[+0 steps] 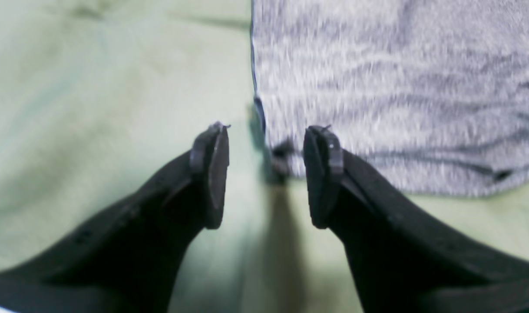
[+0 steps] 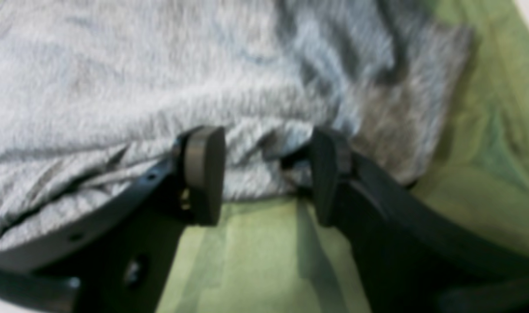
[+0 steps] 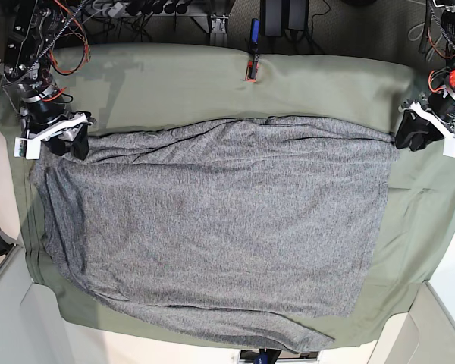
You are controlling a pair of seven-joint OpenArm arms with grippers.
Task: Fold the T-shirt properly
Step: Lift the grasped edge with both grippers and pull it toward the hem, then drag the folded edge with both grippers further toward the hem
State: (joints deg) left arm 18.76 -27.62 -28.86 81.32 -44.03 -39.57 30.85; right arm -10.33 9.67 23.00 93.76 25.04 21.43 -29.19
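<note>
t-shirt [image 3: 212, 227] lies spread flat on green-clothed worktop [image 3: 174, 83]. left gripper [image 1: 266, 174] and right gripper [image 2: 266, 174] sit at its upper corners, jaws spread, holding nothing.

The bench [image 3: 409, 334] is pale along its near corners and side margins. An olive-green table cloth [image 3: 174, 83] covers most of it, creased in places and hanging unevenly at the near edge. At the far edge sits a small red and black fitting [image 3: 252, 70], with a blue item [image 3: 254, 30] just behind it. Beyond the bench lies dark flooring [image 3: 349, 30] with bundled cables [image 3: 129, 9] and black equipment [image 3: 288, 15]. Lighting is even and diffuse, with soft shadows.
</note>
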